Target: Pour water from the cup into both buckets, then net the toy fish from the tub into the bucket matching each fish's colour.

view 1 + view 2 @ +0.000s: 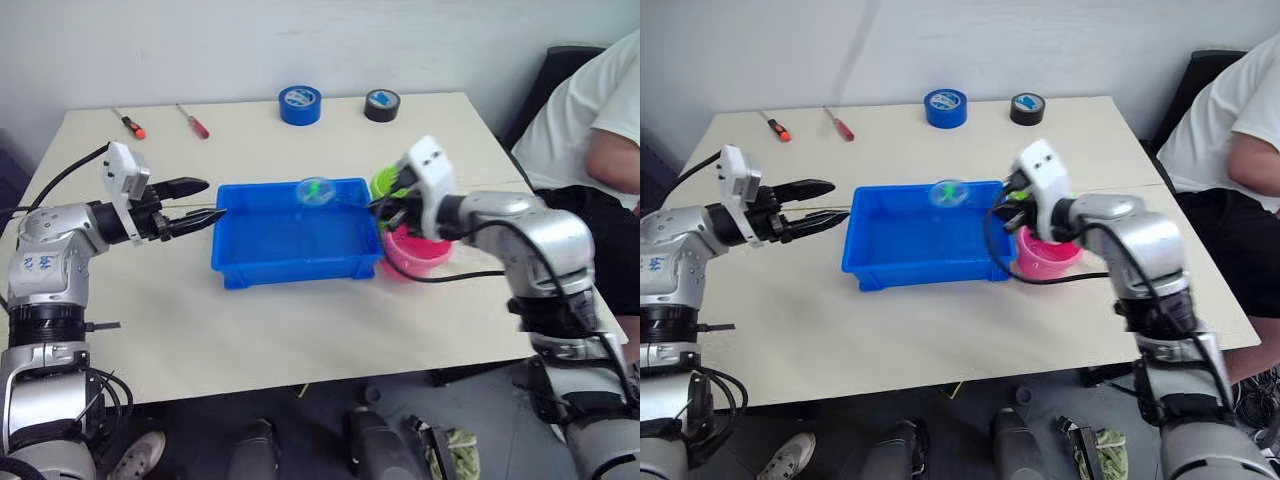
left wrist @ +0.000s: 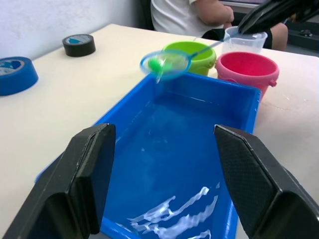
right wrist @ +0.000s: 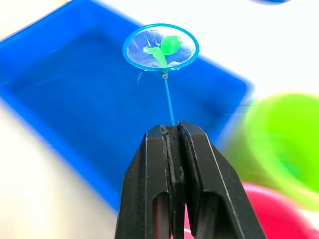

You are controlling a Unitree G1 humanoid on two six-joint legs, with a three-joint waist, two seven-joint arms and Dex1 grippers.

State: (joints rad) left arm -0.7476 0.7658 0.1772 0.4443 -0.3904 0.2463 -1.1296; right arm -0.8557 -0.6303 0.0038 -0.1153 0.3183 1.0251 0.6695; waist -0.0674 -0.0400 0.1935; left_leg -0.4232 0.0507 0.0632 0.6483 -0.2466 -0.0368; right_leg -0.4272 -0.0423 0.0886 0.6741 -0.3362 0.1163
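One fish: green (image 3: 168, 46), lying in the net (image 3: 160, 47), which is held over the tub's (image 1: 290, 262) 12 o'clock rim.
Right gripper (image 3: 173, 130): pressed together on the net's thin handle.
Left gripper (image 1: 205, 201): spread, holding nothing, at the tub's 9 o'clock end.
Buckets: green (image 2: 195, 55) and pink (image 2: 245, 68) side by side at the tub's 3 o'clock end.
Cup (image 2: 243, 41): just right of the pink bucket.

Glossy blue plastic tub (image 2: 119, 124), wet and reflective inside; smooth green bucket (image 2: 192, 54) and pink bucket (image 2: 246, 67), seemingly plastic; clear plastic cup (image 2: 243, 41); matt cream tabletop (image 1: 300, 330).
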